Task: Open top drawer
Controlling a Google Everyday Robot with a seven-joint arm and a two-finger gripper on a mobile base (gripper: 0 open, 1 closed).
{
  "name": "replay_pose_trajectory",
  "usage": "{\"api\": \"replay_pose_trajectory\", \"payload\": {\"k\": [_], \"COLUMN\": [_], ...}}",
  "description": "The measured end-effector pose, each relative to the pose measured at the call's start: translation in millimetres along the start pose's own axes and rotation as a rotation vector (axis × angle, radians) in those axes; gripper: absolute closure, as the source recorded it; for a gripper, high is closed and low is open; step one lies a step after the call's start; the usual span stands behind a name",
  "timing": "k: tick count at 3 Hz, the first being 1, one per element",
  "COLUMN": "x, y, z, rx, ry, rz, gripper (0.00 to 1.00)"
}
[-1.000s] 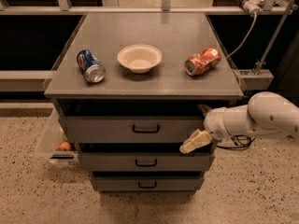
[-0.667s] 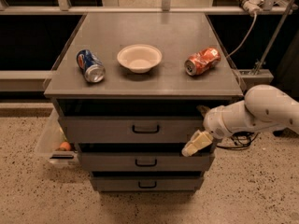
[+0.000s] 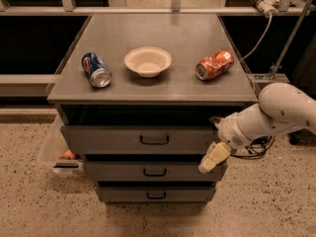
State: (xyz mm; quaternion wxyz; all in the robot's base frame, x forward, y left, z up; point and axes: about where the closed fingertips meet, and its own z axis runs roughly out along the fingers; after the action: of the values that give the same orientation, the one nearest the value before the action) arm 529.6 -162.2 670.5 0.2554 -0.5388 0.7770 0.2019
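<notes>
Gripper: gripper hangs at the cabinet's right front corner, below the top drawer; it is fully open.
Change: gripper has drifted slightly right and down, no nearer the handle; the pull has begun.
Top drawer: uppermost of three, front facing the camera, long axis left-right, partly open.
Handle: centred, horizontal, untouched.
Top surface: blue can, bowl, red can.

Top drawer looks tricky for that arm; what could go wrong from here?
The gripper hangs at the right edge of the cabinet, away from the handle of the top drawer, so it might catch the middle drawer. A jolt could also roll the blue can and red can, both lying sideways on top.
</notes>
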Motion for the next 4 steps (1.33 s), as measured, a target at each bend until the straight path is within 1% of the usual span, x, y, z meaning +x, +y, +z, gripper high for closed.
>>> {"api": "replay_pose_trajectory", "payload": {"k": [1,2,3,4], "x": [2,6,6,7], "y": [4,25,25,47], "z": [-3,-13,-14,-31], "rx": [-0.017,-0.087,-0.091,-0.152], "ry": [0.021,0.058,0.06,0.103], "rz": [0.001,-0.003,-0.004,-0.021], "gripper": [0.0,0.0,0.0,0.0]}}
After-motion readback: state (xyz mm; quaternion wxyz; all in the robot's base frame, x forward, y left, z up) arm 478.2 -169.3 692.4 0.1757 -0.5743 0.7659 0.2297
